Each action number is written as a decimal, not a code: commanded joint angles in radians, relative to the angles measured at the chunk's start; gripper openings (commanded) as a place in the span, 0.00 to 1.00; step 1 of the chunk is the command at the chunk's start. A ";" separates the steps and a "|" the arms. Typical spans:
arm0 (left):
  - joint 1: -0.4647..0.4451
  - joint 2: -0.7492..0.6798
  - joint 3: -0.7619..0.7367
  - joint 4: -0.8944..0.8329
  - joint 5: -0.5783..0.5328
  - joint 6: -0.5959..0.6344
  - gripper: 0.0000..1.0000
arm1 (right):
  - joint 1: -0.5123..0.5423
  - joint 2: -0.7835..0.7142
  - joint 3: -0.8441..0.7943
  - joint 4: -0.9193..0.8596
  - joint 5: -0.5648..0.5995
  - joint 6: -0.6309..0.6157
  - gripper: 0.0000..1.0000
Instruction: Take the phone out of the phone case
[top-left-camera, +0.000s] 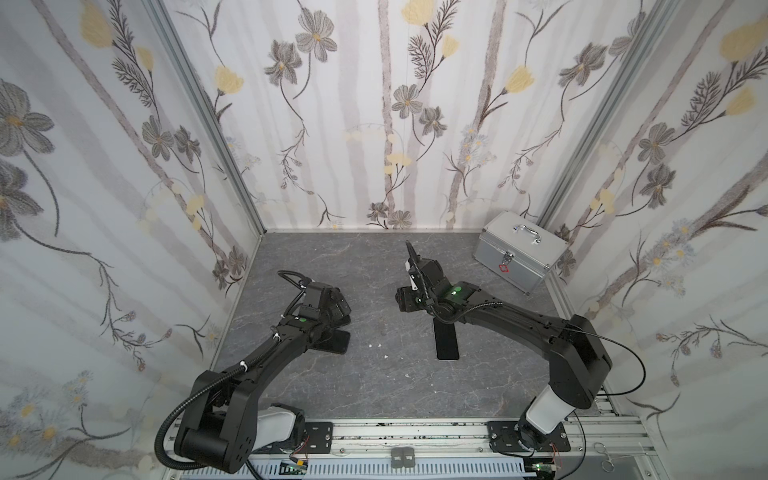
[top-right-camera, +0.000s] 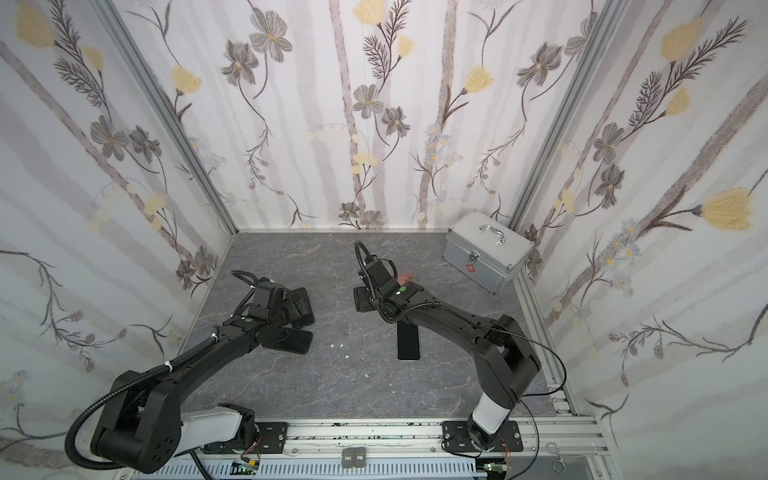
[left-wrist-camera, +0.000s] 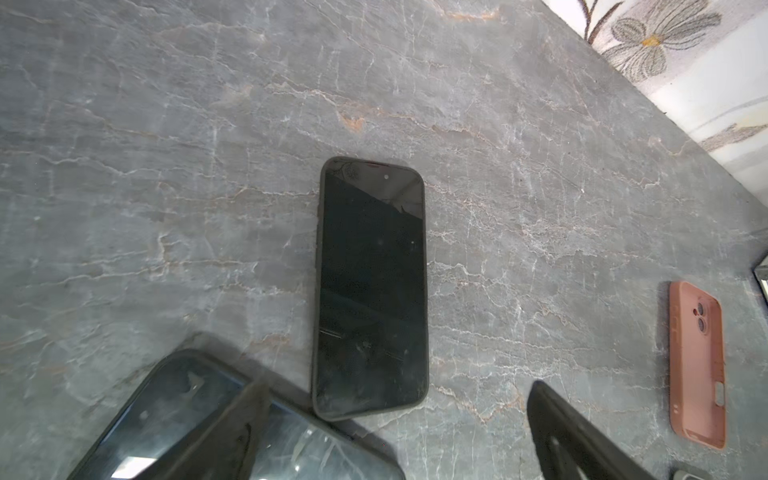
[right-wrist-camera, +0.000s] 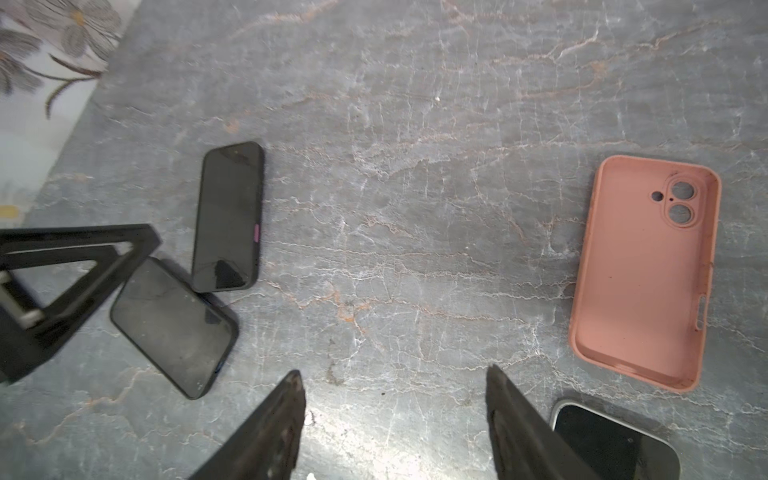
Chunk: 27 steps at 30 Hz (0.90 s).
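The pink phone case (right-wrist-camera: 644, 274) lies inside-up on the worktop (right-wrist-camera: 415, 166) with nothing in it, the bare phone (right-wrist-camera: 615, 444) just beside it; another phone (left-wrist-camera: 370, 286) sits in a dark case. Both arms reach low and forward: the left end effector (left-wrist-camera: 399, 388) hangs spread wide near that cased phone, the right end effector (right-wrist-camera: 395, 372) stands apart, gripping nothing.
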 joint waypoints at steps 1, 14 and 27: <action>0.004 0.067 0.057 -0.028 -0.011 0.023 1.00 | 0.002 -0.055 -0.038 0.032 0.070 0.019 0.68; 0.003 0.310 0.197 -0.121 -0.081 0.064 1.00 | -0.010 -0.275 -0.238 0.020 0.162 0.010 0.76; -0.013 0.427 0.261 -0.140 -0.052 0.120 0.96 | -0.018 -0.275 -0.272 0.037 0.151 0.015 0.76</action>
